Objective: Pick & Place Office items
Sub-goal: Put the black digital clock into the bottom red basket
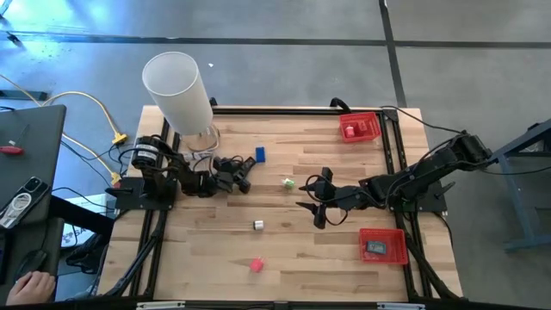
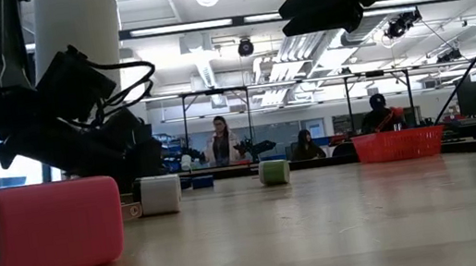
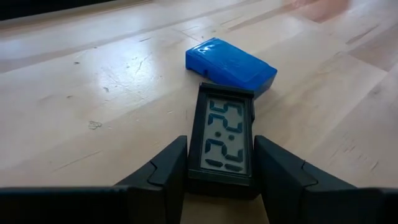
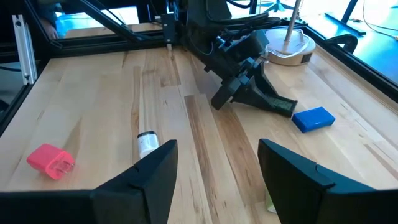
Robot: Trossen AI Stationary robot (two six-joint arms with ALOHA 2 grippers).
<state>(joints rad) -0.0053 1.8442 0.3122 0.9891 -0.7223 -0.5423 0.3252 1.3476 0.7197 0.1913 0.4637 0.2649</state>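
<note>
Two arms over the worktop | left gripper (image 3: 221,171) fingers pinch black digital clock (image 3: 225,140), blue case (image 3: 231,63) just beyond at its 12 o'clock | right gripper (image 4: 217,177) hovers mid-worktop, fingers spread, empty

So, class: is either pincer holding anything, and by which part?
The left pincer grips a small black digital clock by the long side edges at one end. The right pincer is open, holding nothing.
</note>
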